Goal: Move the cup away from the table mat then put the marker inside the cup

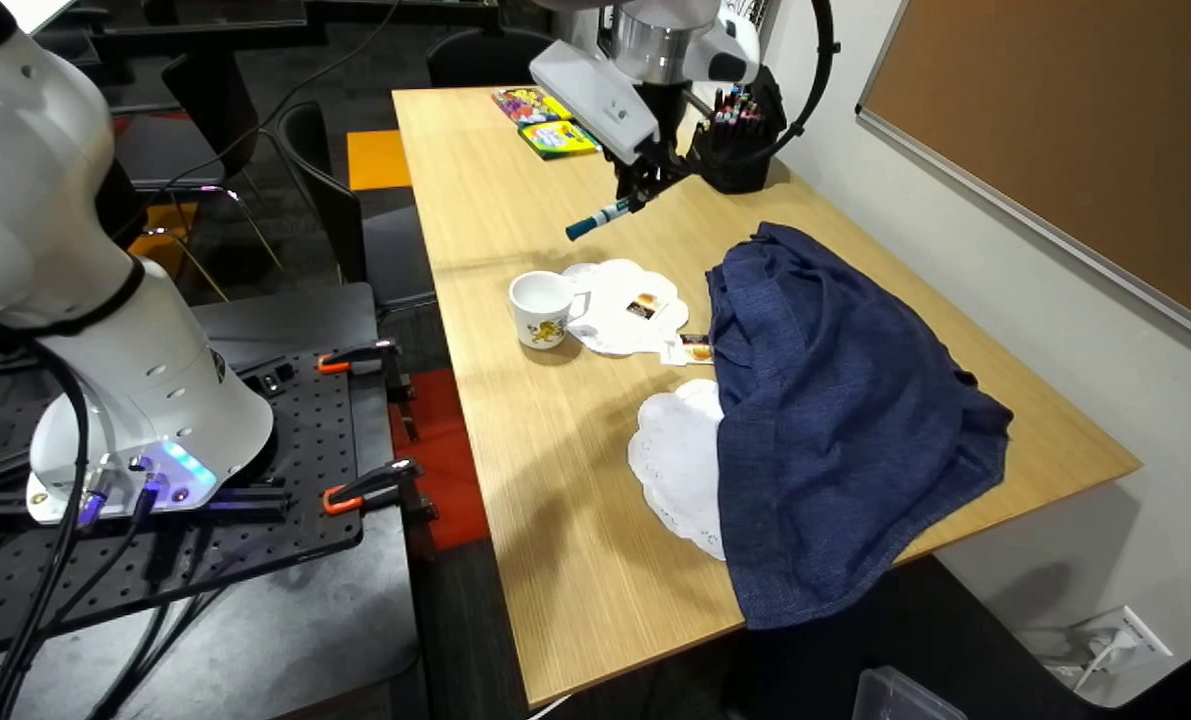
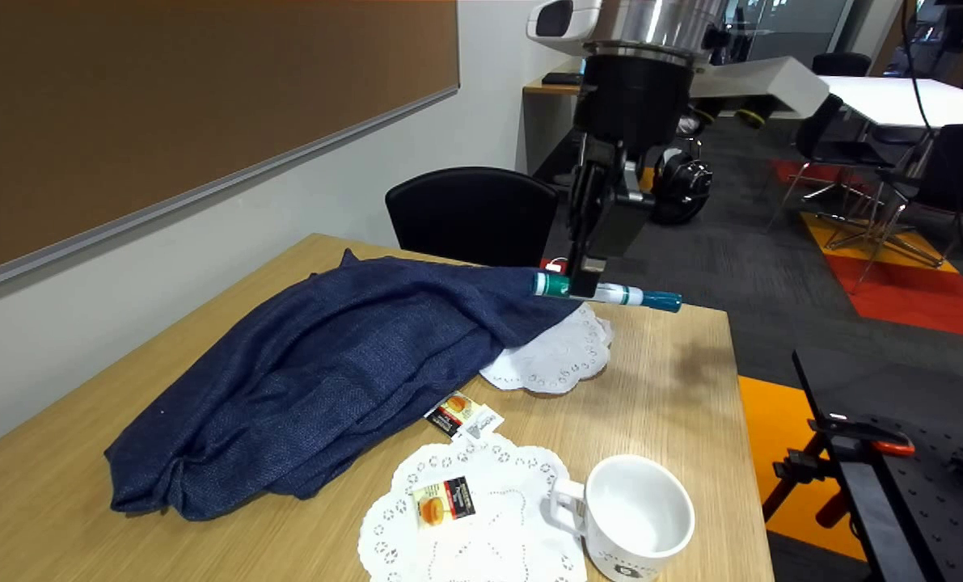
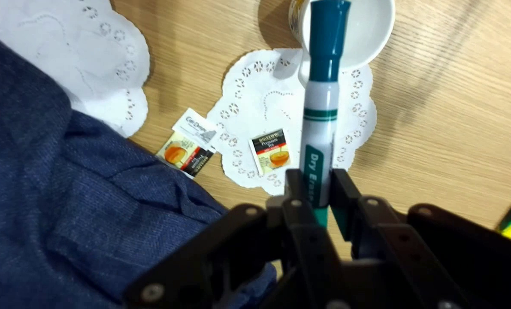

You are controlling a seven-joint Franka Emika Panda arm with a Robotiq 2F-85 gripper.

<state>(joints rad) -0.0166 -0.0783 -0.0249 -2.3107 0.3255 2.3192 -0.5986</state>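
- The fingers (image 3: 345, 189) are nearly closed, gripping the marker (image 2: 635, 295) near its back end, cap (image 3: 329, 38) jutting sideways.
- Below them, off toward the cap side, the cup (image 1: 542, 312) stands beside the table mat (image 1: 605, 310), handle (image 2: 568, 487) over its edge.
- Likely step: marker into cup. Next: carry it there, tip cap down, release.

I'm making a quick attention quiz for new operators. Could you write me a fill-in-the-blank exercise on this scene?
The gripper is holding a dry-erase ____.
The cup stands upright, so its open mouth faces ____.
The packet lying on the lacy white mat nearest the cup is labelled Premium ____.
The large cloth is dark ____.

Missing words: marker; up; Tea; blue.
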